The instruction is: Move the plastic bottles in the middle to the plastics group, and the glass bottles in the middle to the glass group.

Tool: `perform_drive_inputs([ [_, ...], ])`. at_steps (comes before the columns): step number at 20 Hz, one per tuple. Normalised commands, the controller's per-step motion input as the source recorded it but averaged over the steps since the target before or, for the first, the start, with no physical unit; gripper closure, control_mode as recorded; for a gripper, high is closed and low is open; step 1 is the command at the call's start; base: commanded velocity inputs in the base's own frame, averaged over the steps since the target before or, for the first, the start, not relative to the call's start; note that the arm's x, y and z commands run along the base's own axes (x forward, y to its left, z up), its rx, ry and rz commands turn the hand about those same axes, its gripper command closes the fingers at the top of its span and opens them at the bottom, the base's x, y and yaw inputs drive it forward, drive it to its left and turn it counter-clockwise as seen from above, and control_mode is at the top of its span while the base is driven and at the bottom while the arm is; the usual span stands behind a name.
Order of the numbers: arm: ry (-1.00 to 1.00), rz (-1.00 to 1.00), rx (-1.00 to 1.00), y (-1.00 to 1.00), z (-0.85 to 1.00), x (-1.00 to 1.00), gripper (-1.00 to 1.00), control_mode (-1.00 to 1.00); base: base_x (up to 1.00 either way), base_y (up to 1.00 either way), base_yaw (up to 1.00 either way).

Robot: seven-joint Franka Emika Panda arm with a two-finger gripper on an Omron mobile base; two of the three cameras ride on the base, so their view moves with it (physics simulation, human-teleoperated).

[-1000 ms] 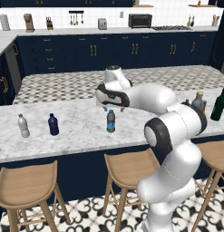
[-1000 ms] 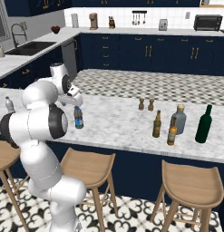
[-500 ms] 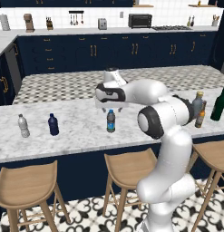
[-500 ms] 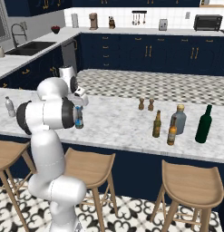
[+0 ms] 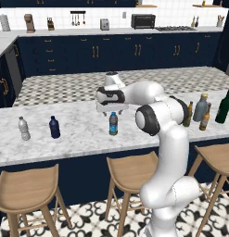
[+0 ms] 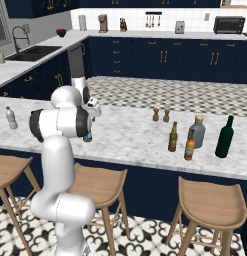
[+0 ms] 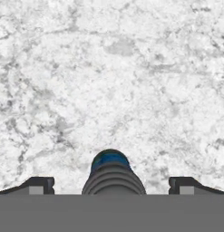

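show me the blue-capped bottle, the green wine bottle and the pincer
blue-capped bottle (image 5: 113, 124), left base view, on its label band
green wine bottle (image 6: 225, 138), right base view, on its body
pincer (image 7: 111, 185), hand view, midway between its open tips, above the bottle's cap

A grey-veined white marble counter (image 7: 113, 77) is spreading across the scene, mottled with darker patches. Near the bottom, a blue-capped bottle (image 7: 112, 174) is showing from above: its blue label is showing beyond ribbed greyish shoulders. The gripper (image 7: 112, 185) is standing wide, with one dark fingertip (image 7: 38, 184) to the left of the bottle and the other to its right, each well apart from the bottle and not touching it.
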Motion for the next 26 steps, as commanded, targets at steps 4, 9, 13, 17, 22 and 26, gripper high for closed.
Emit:
perform_drive_inputs([
  [4, 0.00, 0.10, 0.00, 0.03, -0.09, -0.04, -1.00, -1.00, 0.00, 0.00, 0.00],
  [9, 0.00, 0.04, 0.00, 0.00, -0.04, -0.03, -1.00, -1.00, 0.00, 0.00, 0.00],
  [13, 0.00, 0.00, 0.00, -0.03, -0.01, -0.14, -1.00, -1.00, 0.00, 0.00, 0.00],
  [17, 0.00, 0.00, 0.00, -0.03, 0.00, -0.22, -1.00, -1.00, 0.00, 0.00, 0.00],
  [22, 0.00, 0.00, 0.00, -0.06, 0.00, -0.20, -1.00, -1.00, 0.00, 0.00, 0.00],
  [26, 0.00, 0.00, 0.00, -0.13, 0.00, -0.13, -1.00, -1.00, 0.00, 0.00, 0.00],
])
